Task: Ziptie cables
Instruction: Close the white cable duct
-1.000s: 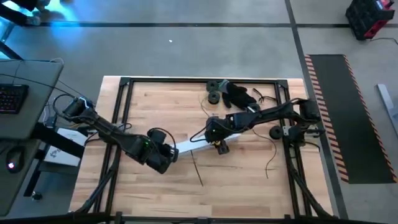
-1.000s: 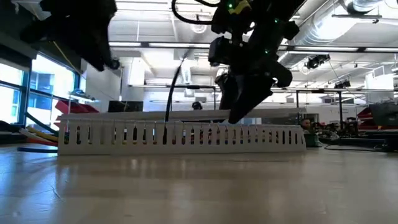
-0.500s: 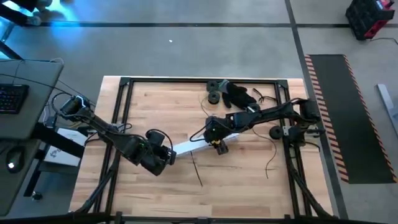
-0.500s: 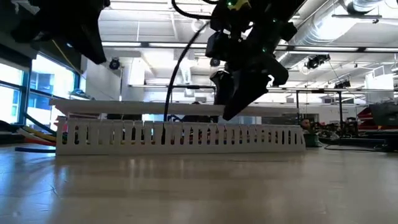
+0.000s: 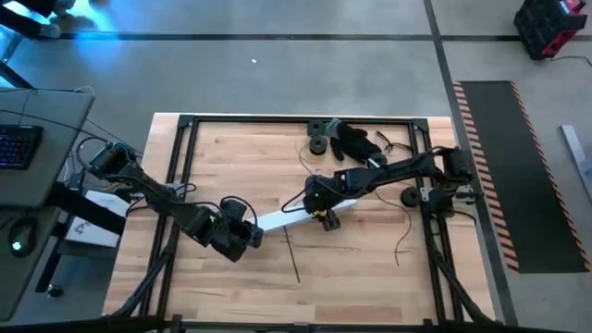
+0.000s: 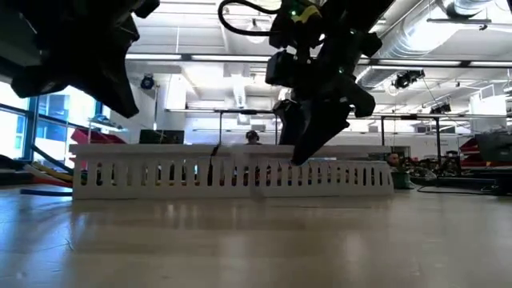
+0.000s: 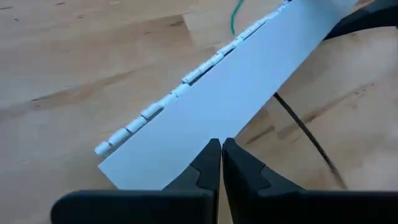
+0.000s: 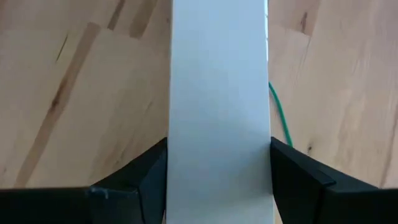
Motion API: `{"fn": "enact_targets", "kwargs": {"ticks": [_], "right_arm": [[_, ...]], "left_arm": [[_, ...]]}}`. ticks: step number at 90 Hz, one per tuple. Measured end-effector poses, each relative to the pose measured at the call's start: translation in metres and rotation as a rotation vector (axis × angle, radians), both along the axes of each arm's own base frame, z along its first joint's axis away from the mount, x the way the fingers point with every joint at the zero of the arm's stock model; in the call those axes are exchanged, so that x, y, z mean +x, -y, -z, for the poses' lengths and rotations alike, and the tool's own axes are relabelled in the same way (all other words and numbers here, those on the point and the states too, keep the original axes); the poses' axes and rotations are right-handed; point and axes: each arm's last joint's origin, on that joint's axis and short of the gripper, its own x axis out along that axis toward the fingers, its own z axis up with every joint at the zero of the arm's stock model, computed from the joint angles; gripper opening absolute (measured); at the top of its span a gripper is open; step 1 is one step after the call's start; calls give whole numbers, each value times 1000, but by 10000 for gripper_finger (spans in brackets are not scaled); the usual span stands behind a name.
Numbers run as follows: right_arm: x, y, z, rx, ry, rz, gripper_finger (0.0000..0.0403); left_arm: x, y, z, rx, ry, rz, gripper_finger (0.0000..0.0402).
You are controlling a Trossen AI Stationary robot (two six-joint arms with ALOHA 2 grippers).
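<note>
- The right gripper [image 8: 217, 180] has its dark fingers [image 8: 297, 177] clamped on either side of a flat, smooth white strip [image 8: 217, 93] at mid-table.
- The left gripper [image 7: 221, 163] has its fingertips pressed together at the strip's other end; since half a second ago it has drawn slightly back.
- In the low view the strip's raised end has dropped onto the slotted white duct [image 6: 232, 173] (comb-like wall).
- The cables [image 5: 404, 227], thin and curving, lie on the pale wooden table [image 5: 231, 157] near the right arm's base.

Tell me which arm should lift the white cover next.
Right, probably. The right hand already straddles the white cover, fingers on both its edges. The left hand sits shut at the cover's end, gripping nothing.
</note>
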Motion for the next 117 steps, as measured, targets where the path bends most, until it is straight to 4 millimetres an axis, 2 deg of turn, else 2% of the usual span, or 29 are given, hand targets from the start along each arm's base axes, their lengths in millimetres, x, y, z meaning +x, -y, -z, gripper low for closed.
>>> {"fn": "enact_targets", "kwargs": {"ticks": [17, 38, 78, 117], "right_arm": [[0, -1, -5, -6, 24, -9, 204], [1, -1, -6, -11, 39, 15, 204], [2, -1, -2, -12, 21, 28, 207], [3, -1, -3, -31, 44, -26, 207]], "left_arm": [[5, 3, -8, -20, 69, 43, 0], [4, 2, -9, -16, 69, 42, 0], [-6, -4, 12, 10, 29, 26, 0], [-3, -1, 6, -47, 78, 37, 0]]}}
